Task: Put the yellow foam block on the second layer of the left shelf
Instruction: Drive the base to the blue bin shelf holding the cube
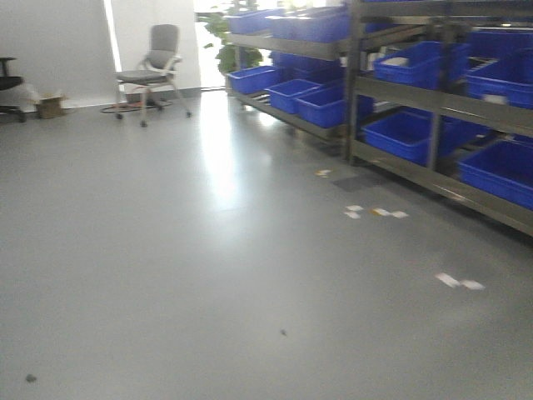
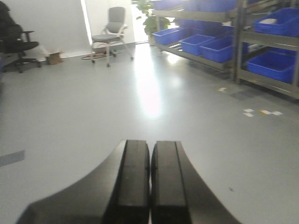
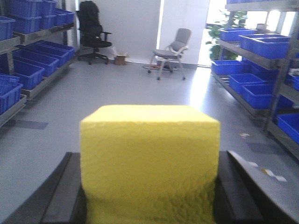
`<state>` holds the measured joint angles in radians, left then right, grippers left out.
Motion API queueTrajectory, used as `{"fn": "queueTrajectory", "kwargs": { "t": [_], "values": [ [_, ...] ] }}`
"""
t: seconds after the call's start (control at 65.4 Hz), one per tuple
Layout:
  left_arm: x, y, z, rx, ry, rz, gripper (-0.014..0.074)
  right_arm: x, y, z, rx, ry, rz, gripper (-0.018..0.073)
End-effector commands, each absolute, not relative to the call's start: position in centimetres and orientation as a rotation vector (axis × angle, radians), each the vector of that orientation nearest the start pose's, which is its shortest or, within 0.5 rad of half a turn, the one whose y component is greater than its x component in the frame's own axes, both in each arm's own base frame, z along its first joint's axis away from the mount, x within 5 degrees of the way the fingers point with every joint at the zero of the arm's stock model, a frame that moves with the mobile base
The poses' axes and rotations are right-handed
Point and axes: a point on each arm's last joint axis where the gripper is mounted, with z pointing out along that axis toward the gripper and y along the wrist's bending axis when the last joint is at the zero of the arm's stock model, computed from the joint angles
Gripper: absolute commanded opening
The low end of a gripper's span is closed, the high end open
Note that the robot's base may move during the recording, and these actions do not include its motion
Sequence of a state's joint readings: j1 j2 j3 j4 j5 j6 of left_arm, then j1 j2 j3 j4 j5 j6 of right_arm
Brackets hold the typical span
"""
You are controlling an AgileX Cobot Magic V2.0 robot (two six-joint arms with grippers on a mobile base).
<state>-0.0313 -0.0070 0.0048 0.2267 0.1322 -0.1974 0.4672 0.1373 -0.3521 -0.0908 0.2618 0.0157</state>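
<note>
Right wrist-mounted view shows the right gripper [image 3: 149,205] pinching the yellow foam block [image 3: 149,149] between its black fingers, close to the lens and hiding much of the way ahead, while the left gripper [image 2: 150,186] is pressed together on nothing. Soft foam may tilt or squirm out of that pinch as the base drives, or snag a rail. Farther off, blue bins [image 3: 35,56] crowd the left shelf [image 3: 46,31], leaving little free room; a grey chair [image 3: 174,46] stands beyond.
</note>
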Motion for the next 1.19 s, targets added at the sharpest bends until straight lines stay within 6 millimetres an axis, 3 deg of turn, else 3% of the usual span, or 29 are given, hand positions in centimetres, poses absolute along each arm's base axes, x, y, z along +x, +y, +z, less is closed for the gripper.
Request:
{"fn": "queueTrajectory", "kwargs": {
  "t": [0.0, 1.178],
  "values": [
    [5.61, -0.08, 19.98, 0.033, 1.539, 0.000, 0.0136, 4.34, 1.99, 31.59, -0.375, 1.377, 0.295, 0.0104],
    [5.61, -0.08, 19.98, 0.033, 1.539, 0.000, 0.0136, 4.34, 1.99, 31.59, -0.375, 1.377, 0.295, 0.0104]
  ]
}}
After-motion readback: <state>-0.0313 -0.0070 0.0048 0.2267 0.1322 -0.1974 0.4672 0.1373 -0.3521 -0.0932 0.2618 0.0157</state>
